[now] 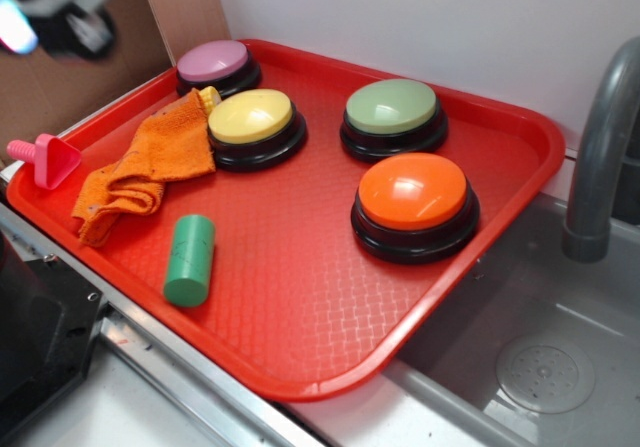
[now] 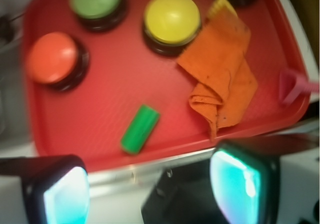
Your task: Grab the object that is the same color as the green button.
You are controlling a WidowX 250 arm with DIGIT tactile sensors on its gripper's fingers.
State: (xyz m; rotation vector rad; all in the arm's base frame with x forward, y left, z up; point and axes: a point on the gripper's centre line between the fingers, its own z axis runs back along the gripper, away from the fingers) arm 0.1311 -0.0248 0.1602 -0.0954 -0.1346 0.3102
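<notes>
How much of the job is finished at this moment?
Nothing is done yet. The green cylinder lies untouched on the red tray, apart from the green button. The gripper is open, empty and above the tray's edge. Left: approach, descend, close on the cylinder.

A red tray (image 1: 520,137) fills mid-frame; on it an orange dome button (image 1: 413,192) at right, a yellow dome button (image 1: 250,117) left of centre, a purple dome button (image 1: 213,61) upper left; a crumpled orange cloth (image 1: 150,162) touches the yellow one; a pink plastic piece (image 1: 45,157) sits at the left rim; a grey faucet (image 1: 600,157) stands far right above a sink (image 1: 545,372).
</notes>
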